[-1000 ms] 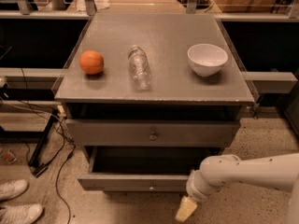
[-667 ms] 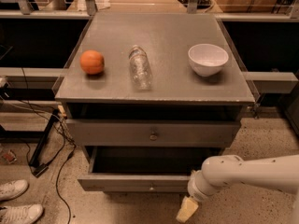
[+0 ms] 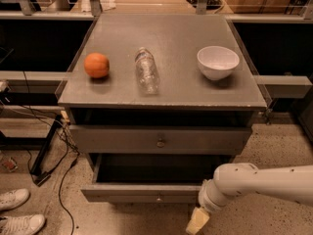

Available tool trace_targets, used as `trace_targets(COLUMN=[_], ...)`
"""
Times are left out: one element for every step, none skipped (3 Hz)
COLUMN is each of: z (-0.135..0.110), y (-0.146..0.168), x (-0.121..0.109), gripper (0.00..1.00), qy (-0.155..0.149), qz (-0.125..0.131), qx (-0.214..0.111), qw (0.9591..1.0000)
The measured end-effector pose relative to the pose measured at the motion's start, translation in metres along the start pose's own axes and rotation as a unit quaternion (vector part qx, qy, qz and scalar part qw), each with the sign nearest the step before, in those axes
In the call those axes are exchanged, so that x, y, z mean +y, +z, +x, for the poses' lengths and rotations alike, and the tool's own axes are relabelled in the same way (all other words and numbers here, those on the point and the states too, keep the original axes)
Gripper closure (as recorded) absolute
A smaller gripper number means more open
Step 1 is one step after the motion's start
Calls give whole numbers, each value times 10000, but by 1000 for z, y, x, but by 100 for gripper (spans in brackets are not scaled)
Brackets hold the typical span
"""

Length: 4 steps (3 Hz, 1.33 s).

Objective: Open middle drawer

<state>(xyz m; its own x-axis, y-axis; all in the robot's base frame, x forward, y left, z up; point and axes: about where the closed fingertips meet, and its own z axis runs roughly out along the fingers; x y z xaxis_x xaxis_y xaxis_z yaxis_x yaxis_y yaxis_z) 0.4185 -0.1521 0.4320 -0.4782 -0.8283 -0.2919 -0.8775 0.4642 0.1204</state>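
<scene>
The grey cabinet point(image 3: 161, 89) stands on a speckled floor. The white arm point(image 3: 264, 182) reaches in from the right. The middle drawer point(image 3: 122, 193) is pulled out, its dark inside showing below the upper drawer front point(image 3: 205, 140). On the cabinet top are 1 white bowl point(image 3: 218, 62), 1 clear bottle point(image 3: 146, 70) lying on its side and 1 orange point(image 3: 97, 65). The gripper point(image 3: 197, 223) hangs low, just beside the middle drawer's right end. I cannot tell whether it is spread or pressed together.
</scene>
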Motion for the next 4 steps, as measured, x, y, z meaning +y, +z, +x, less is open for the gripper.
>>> trace_targets(z=[0, -43, -39, -34], y=[0, -23, -17, 0], x=[0, -12, -11, -13], gripper=[0, 0, 0, 0], qy=[0, -242, -247, -331], qz=[0, 278, 198, 130], qx=[0, -407, -366, -189], qw=[10000, 9985, 9988, 9992])
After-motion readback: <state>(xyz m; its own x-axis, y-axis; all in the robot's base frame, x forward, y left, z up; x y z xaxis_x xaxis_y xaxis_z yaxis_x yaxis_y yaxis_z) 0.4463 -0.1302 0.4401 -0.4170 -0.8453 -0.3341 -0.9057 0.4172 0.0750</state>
